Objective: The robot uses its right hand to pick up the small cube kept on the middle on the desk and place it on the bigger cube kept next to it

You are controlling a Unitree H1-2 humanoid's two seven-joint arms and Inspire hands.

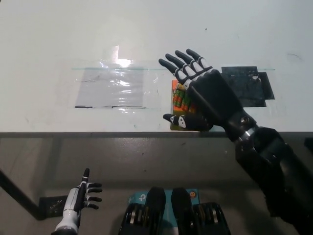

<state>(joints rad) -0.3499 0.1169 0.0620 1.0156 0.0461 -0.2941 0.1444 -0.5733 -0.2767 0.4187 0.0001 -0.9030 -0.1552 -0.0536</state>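
Note:
A colourful cube point(179, 98) with orange, green and yellow stickers lies near the front edge of the white desk point(58, 44), mostly covered by my black right hand point(203, 95). That hand hovers over it with fingers spread apart, thumb low by the cube's front. Only one cube face shows; I cannot tell whether a second cube sits under the palm. My white left hand point(80, 198) hangs below the desk edge at lower left, fingers apart, holding nothing.
A sheet of clear plastic film point(115, 88) is taped flat on the desk left of the cube. A black patch point(247, 85) lies to the right behind my wrist. The desk's front edge runs just below the cube.

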